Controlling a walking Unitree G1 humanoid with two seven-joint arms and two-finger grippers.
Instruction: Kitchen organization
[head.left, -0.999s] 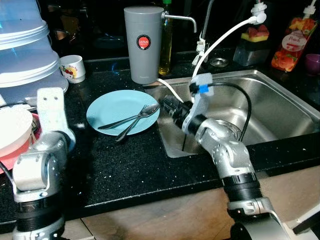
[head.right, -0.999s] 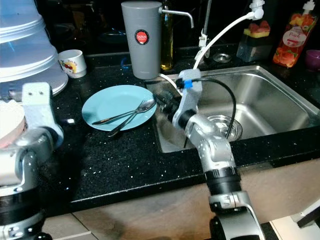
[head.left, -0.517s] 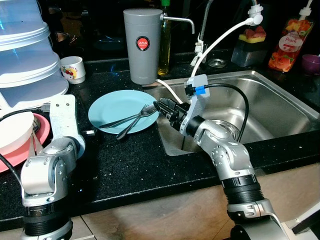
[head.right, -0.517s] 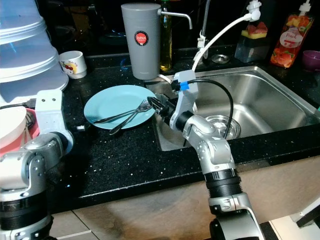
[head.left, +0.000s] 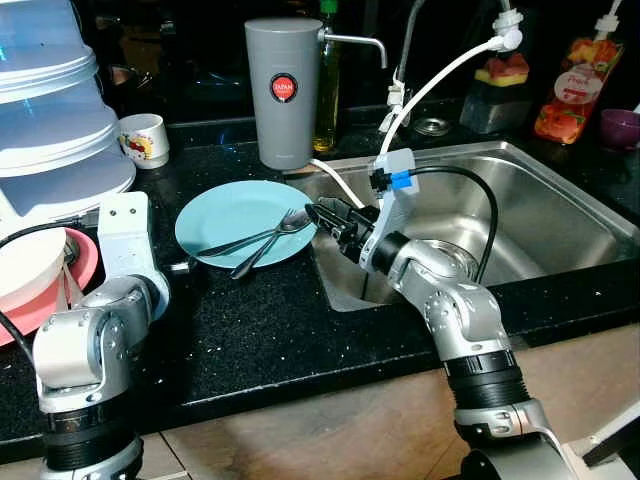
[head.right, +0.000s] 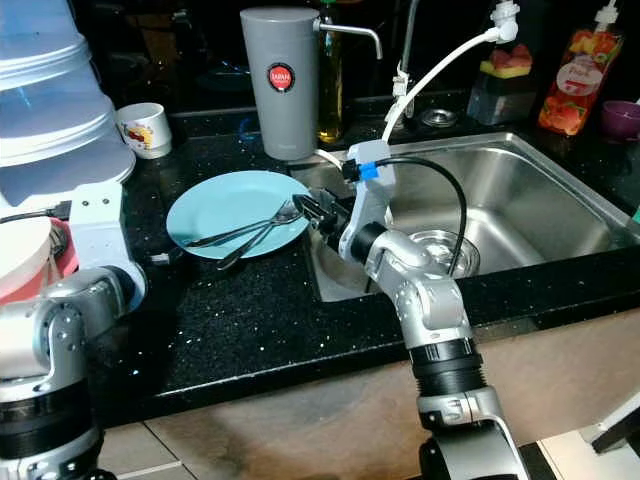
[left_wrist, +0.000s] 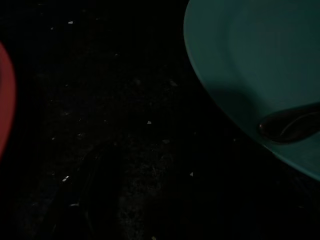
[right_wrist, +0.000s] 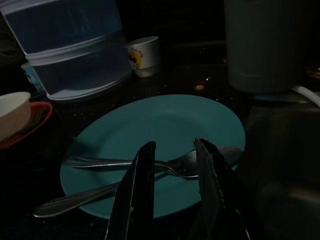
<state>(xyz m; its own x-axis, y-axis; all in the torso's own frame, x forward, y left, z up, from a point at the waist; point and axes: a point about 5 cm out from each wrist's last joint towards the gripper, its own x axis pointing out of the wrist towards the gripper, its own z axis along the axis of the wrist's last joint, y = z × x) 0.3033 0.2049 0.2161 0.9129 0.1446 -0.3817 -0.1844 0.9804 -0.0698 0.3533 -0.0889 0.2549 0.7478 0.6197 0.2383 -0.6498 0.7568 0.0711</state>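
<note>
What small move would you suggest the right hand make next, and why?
Probably ease the right hand forward and down over the spoon and fork on the blue plate. Its fingers are open, aimed at the utensil heads, and seem just short of them, so nothing is gripped yet.

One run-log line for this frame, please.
right end effector: open, nearing fork and spoon | blue plate: on counter | left arm: moving slowly

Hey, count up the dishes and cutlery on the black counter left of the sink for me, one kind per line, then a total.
Blue plates: 1
Red plates: 1, partly behind the left arm
White bowls: 1, sitting on the red plate
Small cups: 1
Forks: 1, on the blue plate
Spoons: 1, on the blue plate
Total: more than 6, as more cutlery lies on the red plate
</note>
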